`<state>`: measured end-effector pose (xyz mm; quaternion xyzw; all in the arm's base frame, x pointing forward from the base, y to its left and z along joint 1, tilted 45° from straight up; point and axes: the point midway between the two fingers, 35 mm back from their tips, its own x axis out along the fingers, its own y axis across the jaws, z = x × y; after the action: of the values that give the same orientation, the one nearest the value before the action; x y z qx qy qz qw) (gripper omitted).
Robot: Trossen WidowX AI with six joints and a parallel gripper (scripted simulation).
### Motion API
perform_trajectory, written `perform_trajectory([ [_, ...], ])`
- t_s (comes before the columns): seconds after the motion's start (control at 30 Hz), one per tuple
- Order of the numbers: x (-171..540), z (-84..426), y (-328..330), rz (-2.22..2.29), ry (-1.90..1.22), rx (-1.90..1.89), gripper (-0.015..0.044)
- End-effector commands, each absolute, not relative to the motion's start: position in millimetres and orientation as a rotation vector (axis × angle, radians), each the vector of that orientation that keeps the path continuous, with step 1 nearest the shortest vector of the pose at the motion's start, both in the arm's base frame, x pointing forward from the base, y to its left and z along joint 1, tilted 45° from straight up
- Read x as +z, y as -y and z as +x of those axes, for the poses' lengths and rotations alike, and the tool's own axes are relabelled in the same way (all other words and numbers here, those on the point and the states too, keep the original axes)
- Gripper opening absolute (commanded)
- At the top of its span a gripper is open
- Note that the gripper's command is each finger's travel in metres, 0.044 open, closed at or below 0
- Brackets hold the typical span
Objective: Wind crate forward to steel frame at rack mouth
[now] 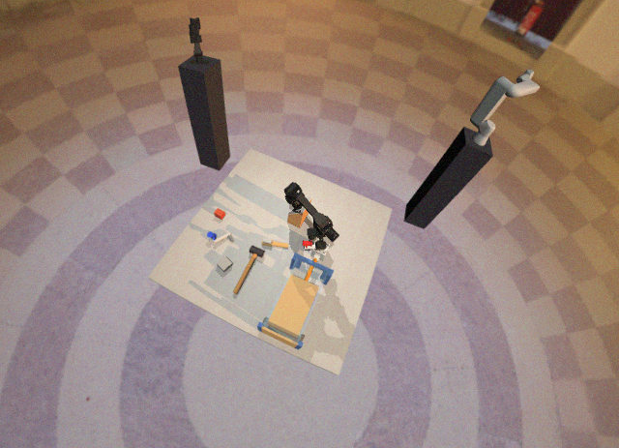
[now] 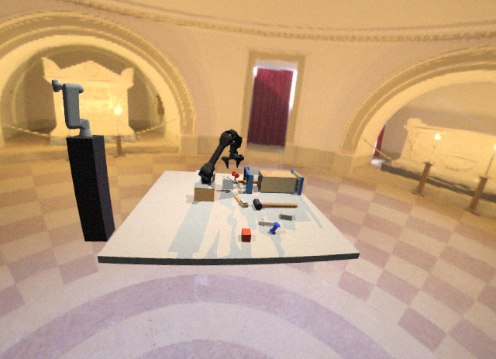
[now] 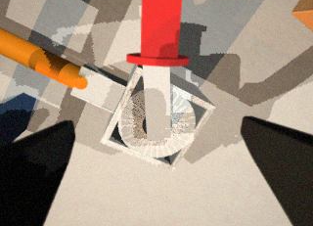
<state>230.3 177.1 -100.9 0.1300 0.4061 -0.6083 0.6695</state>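
Observation:
The tan crate (image 1: 295, 306) (image 2: 278, 181) sits flat in the cubby, behind the blue frame (image 1: 310, 266) (image 2: 248, 180). A gap shows between the crate's front and that frame, with the orange strap (image 1: 310, 272) (image 3: 22, 50) running through it. The winch (image 3: 182, 140) stands on the bench on the frame's other side. The handle's red grip (image 1: 307, 244) (image 2: 235, 174) (image 3: 160, 27) stands up at the winch, its pale arm (image 3: 157, 101) reaching over the drum. Its key is hidden. My gripper (image 2: 232, 166) (image 3: 160, 126) is open and empty, above the winch and handle, clear of the grip.
A black-headed hammer (image 1: 245, 274) (image 2: 278, 205) and a yellow-handled tool (image 1: 279, 244) (image 2: 241, 201) lie beside the rack and winch. Farther off are a grey block (image 1: 224, 264) (image 2: 285, 217), a blue-ended tool (image 1: 212, 235) (image 2: 274, 227) and a red cube (image 1: 220, 214) (image 2: 246, 234).

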Motion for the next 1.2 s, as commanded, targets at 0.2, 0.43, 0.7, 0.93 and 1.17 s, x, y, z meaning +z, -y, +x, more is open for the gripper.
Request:
perform_trajectory([
  [0.2, -75.6, 232.3, -198.5, 0.326, -0.930, -1.355, 0.0414],
  [0.43, -75.6, 232.3, -198.5, 0.326, -0.930, -1.355, 0.0230],
  [0.7, -75.6, 232.3, -198.5, 0.326, -0.930, -1.355, 0.0020],
  [0.93, -75.6, 232.3, -198.5, 0.326, -0.930, -1.355, 0.0000],
  [1.17, -75.5, 232.1, -198.4, 0.318, -0.934, -1.371, 0.0000],
])
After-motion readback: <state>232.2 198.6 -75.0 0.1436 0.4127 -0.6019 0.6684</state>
